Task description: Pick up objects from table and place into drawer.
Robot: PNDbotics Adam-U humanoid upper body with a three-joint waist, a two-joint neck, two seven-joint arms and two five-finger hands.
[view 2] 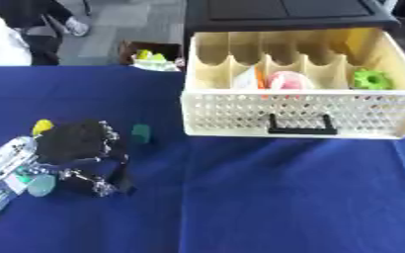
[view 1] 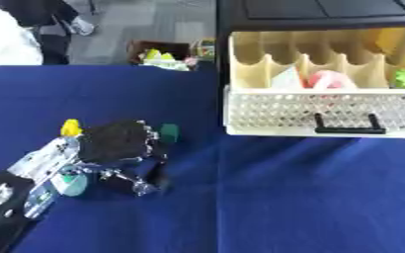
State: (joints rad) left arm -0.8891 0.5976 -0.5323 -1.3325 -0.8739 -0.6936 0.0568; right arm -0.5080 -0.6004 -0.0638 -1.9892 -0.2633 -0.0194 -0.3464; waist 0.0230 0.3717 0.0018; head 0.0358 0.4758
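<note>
My left hand [view 1: 115,143] lies low over the blue table [view 1: 309,197] at the left, back of the hand up, fingers curled downward. Whether it holds anything underneath is hidden. A small dark green block [view 1: 169,132] stands just beyond its fingers, and a yellow piece [view 1: 70,127] shows at the hand's far left side. The cream drawer [view 2: 297,114] stands pulled out at the upper right with a black handle [view 2: 301,129]. Inside it lie a pink and white object [view 2: 285,79], a green gear-shaped piece [view 2: 373,79] and a yellow object [view 2: 361,42]. My right hand is not visible.
The drawer belongs to a black cabinet [view 2: 284,12] at the back. A dark box with green and yellow items [view 1: 163,54] sits on the floor beyond the table's far edge. A person's legs stand at the top left.
</note>
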